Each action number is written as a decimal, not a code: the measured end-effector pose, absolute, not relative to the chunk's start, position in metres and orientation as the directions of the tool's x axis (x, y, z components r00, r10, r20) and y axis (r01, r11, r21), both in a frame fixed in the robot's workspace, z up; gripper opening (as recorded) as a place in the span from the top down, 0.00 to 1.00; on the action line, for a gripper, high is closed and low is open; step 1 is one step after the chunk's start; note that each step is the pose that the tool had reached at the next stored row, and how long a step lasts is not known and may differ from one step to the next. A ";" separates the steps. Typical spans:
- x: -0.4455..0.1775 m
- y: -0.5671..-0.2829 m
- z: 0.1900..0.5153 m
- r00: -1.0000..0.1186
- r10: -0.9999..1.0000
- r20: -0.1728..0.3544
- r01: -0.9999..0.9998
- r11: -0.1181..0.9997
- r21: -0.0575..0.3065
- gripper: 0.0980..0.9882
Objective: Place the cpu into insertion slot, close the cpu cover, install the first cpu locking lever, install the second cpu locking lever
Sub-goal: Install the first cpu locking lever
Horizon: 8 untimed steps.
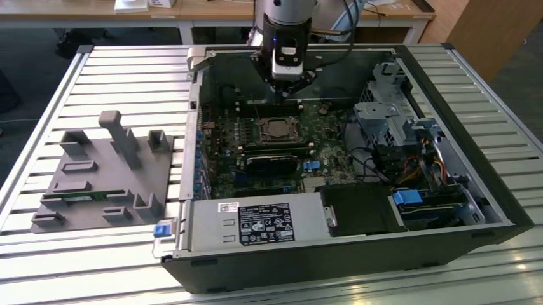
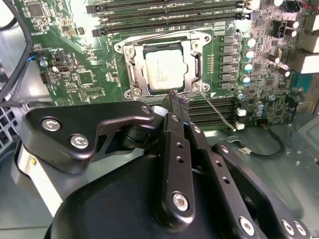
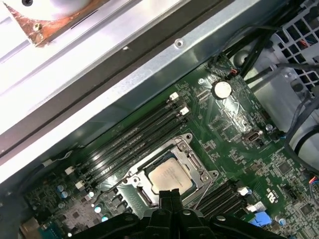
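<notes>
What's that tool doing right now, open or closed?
Tool: closed, nothing seen in its grip, tips beside the cpu cover.

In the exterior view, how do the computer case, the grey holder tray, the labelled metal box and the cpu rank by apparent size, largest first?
1. computer case
2. grey holder tray
3. labelled metal box, clearly smaller than the tray
4. cpu, by far the smallest

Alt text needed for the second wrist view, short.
The cpu sits in the insertion slot on the green board, with the cpu cover down around it. The gripper, shut, hangs at the slot's edge.
</notes>
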<state>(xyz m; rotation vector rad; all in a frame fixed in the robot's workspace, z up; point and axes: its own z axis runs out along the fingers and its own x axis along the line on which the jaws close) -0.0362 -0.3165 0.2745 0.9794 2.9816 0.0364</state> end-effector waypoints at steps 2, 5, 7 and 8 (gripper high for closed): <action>-0.036 -0.316 0.274 -0.820 0.572 0.004 0.572 0.820 0.023 0.99; -0.036 -0.316 0.274 -0.844 0.536 0.004 0.536 0.844 0.023 0.99; -0.036 -0.316 0.274 -0.862 0.507 0.004 0.507 0.862 0.023 0.99; -0.036 -0.316 0.274 -0.870 0.493 0.004 0.493 0.870 0.023 0.99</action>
